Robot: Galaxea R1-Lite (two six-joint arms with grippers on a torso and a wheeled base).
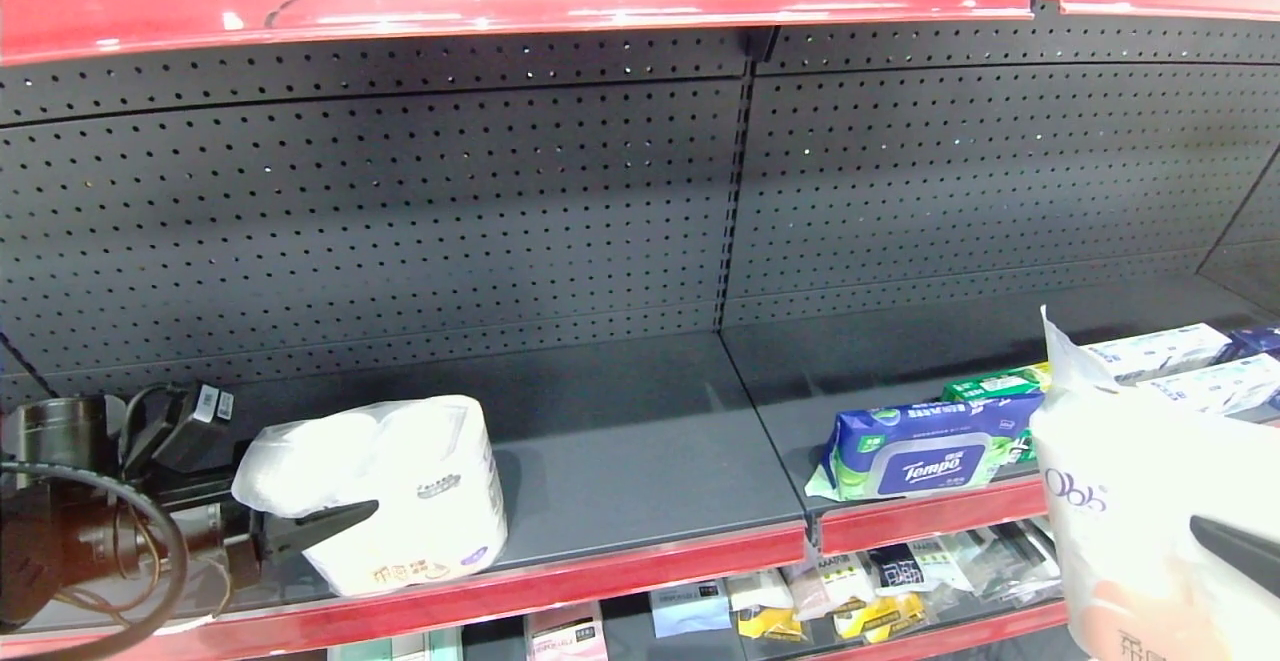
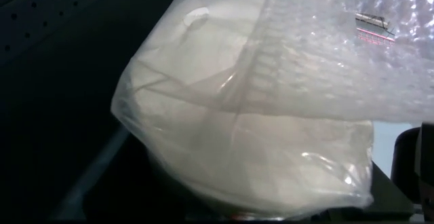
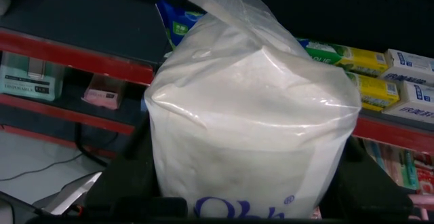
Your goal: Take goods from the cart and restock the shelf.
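Left gripper (image 1: 318, 524) pinching a toilet-roll pack (image 1: 400, 486) that sits on the shelf (image 1: 630, 471), left bay; right gripper (image 1: 1228, 546) clamped on a second pack (image 1: 1125, 501), before the right bay, near the wet wipes (image 1: 915, 453).

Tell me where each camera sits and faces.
Head: up top, looking forward and down at the shelf; left pincer and right pincer in lower corners.
Left wrist: left arm, close against the left roll pack, one dark finger beside it.
Right wrist: right arm, facing the shelf over the right roll pack, dark fingers flanking it.
Shared: head and right wrist both see the blue wipes pack.
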